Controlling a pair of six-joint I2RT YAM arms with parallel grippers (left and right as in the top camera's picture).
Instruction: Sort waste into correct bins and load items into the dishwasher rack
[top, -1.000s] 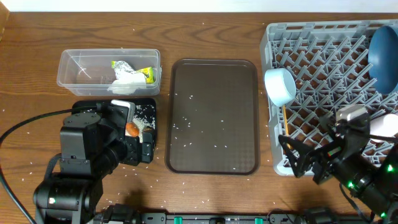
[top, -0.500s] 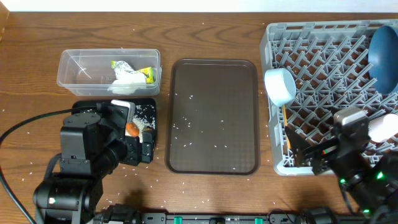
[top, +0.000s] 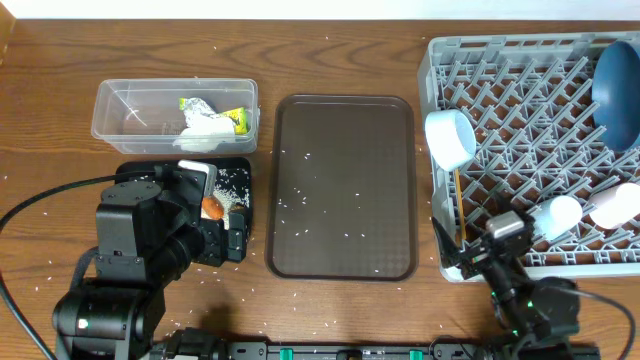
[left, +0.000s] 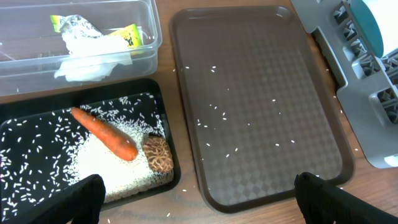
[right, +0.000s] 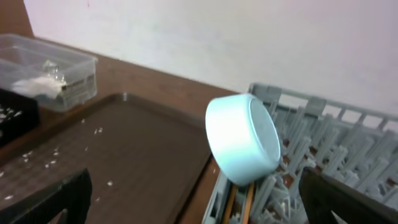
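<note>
Jaws on both arms stand spread wide with nothing between them. Left gripper (left: 199, 183) hangs above the near end of the black tray (left: 22, 134); its two dark fingers (left: 78, 202) show only at the lower corners of the wrist view. This tray holds the small orange carrot (left: 106, 134), lying diagonally, the brown food lump (left: 157, 154) touching or just beside the carrot's thick end, and loose white rice (left: 99, 168) heaped under both and scattered over the tray floor. Clear plastic tub (left: 149, 43), directly behind the tray, contains the crumpled white tissue (left: 87, 56), the yellow-green wrapper (left: 124, 36) and crumpled silver foil (left: 78, 28). Brown serving tray (top: 345, 230) lies between the two bins and the dishwasher rack (top: 520, 120); stray grains dot it and the table (top: 60, 60). Right gripper (right: 194, 180) sits low at the rack's near left corner, facing along the rack's left edge. Small light-blue bowl (right: 242, 146) stands on edge at the rack's left side, with the thin wooden chopsticks (right: 249, 202) below it among the pegs. Large dark-blue plate (top: 615, 80) stands among the pegs at the rack's far right. Two white vessels (top: 557, 215) lie near the rack's front right; which is bowl and which is cup cannot be told.
</note>
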